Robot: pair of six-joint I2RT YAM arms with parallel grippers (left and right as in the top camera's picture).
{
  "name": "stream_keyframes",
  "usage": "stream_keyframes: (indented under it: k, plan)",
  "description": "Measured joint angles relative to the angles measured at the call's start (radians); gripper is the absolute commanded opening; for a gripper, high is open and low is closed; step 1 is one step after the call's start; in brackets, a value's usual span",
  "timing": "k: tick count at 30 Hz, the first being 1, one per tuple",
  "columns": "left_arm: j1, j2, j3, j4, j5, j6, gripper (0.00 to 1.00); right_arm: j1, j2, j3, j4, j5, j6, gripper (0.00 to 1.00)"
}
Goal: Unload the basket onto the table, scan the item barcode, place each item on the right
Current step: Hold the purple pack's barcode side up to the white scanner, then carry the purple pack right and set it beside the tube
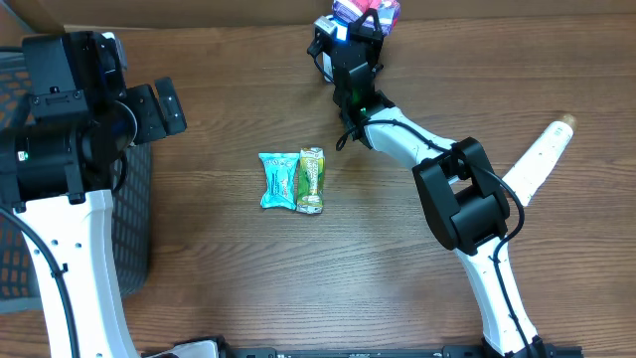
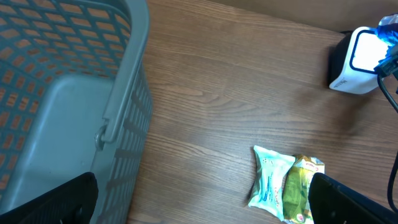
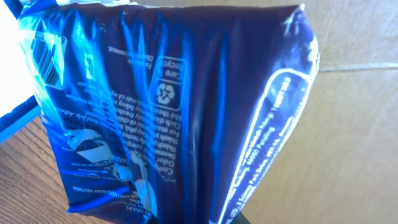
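The table point(image 1: 229, 278) is doubling as a checkout. Beside the basket point(image 2: 93, 93), the left gripper point(image 1: 157, 109) is hanging with its jaws spread wide, holding nothing. The right gripper point(image 1: 363, 25) is clamping tight on a blue packet point(image 3: 168, 106) and presenting it at the table's far edge, next to the lit scanner point(image 2: 357, 59). By the look of it, the scan is under way rather than finished. The barcode point(image 3: 48, 59) is sitting at the packet's upper left corner in the wrist view, and whether it is facing the scanner window is hard to say. A teal packet point(image 1: 277, 180) and a green packet point(image 1: 311, 181), touching at mid-table, are waiting untouched. The right fingers are hiding behind the blue packet, and the overhead frame is cutting off its top.
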Motion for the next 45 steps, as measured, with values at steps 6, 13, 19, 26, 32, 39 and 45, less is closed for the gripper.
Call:
stream_keyframes:
  k: [6, 13, 19, 26, 32, 39, 45]
  plan:
    - [0.0, 0.0, 0.0, 0.0, 0.0, 0.0, 1.0, 0.003, 0.0, 0.0, 0.0, 0.027, 0.007, 0.04]
    - [0.0, 0.0, 0.0, 0.0, 0.0, 0.0, 1.0, 0.045, -0.133, -0.007, -0.37, 0.015, 0.245, 0.04]
    - [0.0, 0.0, 0.0, 0.0, 0.0, 0.0, 0.99, 0.14, -0.454, -0.008, -0.869, -0.085, 0.832, 0.04]
    - [0.0, 0.0, 0.0, 0.0, 0.0, 0.0, 0.99, 0.12, -0.755, 0.014, -1.368, -0.34, 1.58, 0.04]
    - [0.0, 0.0, 0.0, 0.0, 0.0, 0.0, 1.0, -0.143, -0.747, -0.038, -1.604, -0.57, 1.958, 0.04]
    - [0.0, 0.0, 0.0, 0.0, 0.0, 0.0, 1.0, -0.459, -0.716, -0.254, -1.529, -0.702, 2.086, 0.04]
    - [0.0, 0.0, 0.0, 0.0, 0.0, 0.0, 1.0, -0.647, -0.698, -0.437, -1.437, -0.763, 2.123, 0.07]
